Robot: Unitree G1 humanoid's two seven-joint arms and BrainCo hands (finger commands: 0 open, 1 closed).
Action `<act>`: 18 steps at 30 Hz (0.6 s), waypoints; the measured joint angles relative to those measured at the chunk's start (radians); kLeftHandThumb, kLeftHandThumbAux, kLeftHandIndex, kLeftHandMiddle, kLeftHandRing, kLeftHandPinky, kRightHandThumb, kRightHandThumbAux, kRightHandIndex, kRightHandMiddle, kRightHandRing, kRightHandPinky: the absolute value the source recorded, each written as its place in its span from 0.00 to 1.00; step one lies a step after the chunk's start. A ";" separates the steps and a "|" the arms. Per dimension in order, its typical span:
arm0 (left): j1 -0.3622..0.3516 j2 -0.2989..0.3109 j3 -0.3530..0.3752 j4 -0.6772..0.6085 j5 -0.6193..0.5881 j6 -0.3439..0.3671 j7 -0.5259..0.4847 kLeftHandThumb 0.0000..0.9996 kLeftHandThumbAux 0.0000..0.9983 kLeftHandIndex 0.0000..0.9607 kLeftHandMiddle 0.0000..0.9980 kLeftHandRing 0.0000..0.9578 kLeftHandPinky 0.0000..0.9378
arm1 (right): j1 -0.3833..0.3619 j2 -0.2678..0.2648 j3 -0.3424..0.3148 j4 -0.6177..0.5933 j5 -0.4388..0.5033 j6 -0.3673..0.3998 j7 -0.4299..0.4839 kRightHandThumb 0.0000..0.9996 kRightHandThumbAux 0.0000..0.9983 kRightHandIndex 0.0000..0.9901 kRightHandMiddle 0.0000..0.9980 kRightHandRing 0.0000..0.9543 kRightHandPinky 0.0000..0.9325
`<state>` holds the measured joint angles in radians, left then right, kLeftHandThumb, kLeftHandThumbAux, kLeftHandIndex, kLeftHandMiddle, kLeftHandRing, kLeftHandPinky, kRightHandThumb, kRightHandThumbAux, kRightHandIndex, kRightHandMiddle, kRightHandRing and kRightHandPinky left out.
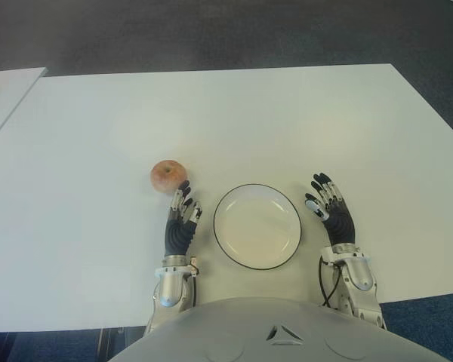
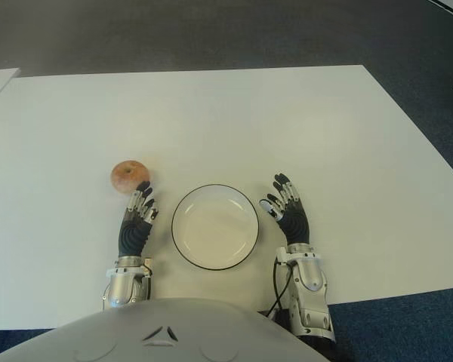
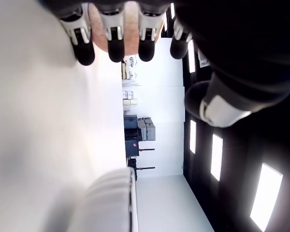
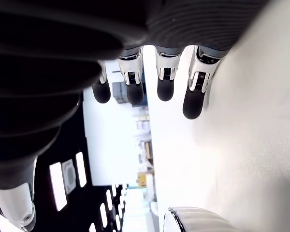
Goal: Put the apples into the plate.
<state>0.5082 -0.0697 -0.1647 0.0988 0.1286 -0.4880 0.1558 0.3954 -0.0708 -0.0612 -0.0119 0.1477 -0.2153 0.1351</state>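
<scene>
We are reaching our left hand [image 1: 181, 222], fingers spread and holding nothing, toward the apple [image 1: 167, 175] left of the empty plate [image 1: 257, 226], while our right hand [image 1: 331, 211] is hovering open right of the plate on the counter [image 1: 234, 121].

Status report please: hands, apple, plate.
Left hand open, fingers just short of the apple. Right hand open, right of the plate. Apple on table, plate empty. Nothing in the way.

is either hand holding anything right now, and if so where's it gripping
Nothing is held. The left hand, fingers open, sits just short of the apple; the right hand is open beside the plate.
</scene>
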 measured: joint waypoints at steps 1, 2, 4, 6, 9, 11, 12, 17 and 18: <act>0.000 0.000 0.000 0.000 0.000 0.000 0.000 0.09 0.57 0.05 0.08 0.10 0.14 | 0.000 -0.001 -0.002 -0.001 0.002 0.004 0.002 0.15 0.64 0.03 0.11 0.06 0.01; 0.000 0.000 0.000 0.000 0.000 0.000 0.000 0.09 0.57 0.05 0.08 0.10 0.14 | 0.000 -0.001 -0.002 -0.001 0.002 0.004 0.003 0.15 0.64 0.03 0.11 0.06 0.01; 0.000 0.000 0.000 0.001 0.002 -0.001 0.002 0.09 0.57 0.05 0.08 0.10 0.14 | -0.001 -0.002 -0.003 -0.002 0.004 0.005 0.005 0.15 0.64 0.03 0.11 0.06 0.01; 0.000 0.000 0.000 0.002 0.002 -0.001 0.003 0.09 0.57 0.06 0.08 0.10 0.14 | -0.001 -0.003 -0.004 -0.001 0.004 0.005 0.007 0.15 0.65 0.02 0.10 0.06 0.01; 0.000 0.000 0.000 0.003 0.003 -0.001 0.006 0.08 0.58 0.06 0.08 0.10 0.15 | -0.002 -0.004 -0.004 0.000 0.004 0.005 0.007 0.15 0.65 0.02 0.11 0.06 0.01; -0.001 0.000 0.000 0.004 0.005 -0.001 0.006 0.08 0.58 0.06 0.08 0.10 0.15 | -0.003 -0.004 -0.005 0.000 0.004 0.005 0.007 0.15 0.65 0.02 0.11 0.06 0.01; -0.001 0.000 0.000 0.005 0.006 -0.001 0.006 0.08 0.58 0.06 0.08 0.10 0.15 | -0.004 -0.004 -0.005 0.001 0.004 0.006 0.007 0.15 0.65 0.02 0.11 0.06 0.01; -0.004 0.001 0.000 0.010 0.010 -0.002 0.009 0.07 0.57 0.05 0.08 0.10 0.15 | -0.005 -0.003 -0.006 0.002 0.004 0.006 0.007 0.16 0.65 0.02 0.10 0.05 0.02; -0.005 0.001 0.000 0.011 0.010 -0.002 0.009 0.07 0.57 0.05 0.08 0.10 0.16 | -0.005 -0.003 -0.006 0.002 0.004 0.006 0.007 0.16 0.65 0.02 0.10 0.05 0.02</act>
<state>0.5033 -0.0689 -0.1650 0.1094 0.1388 -0.4897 0.1645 0.3903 -0.0741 -0.0671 -0.0102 0.1517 -0.2096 0.1418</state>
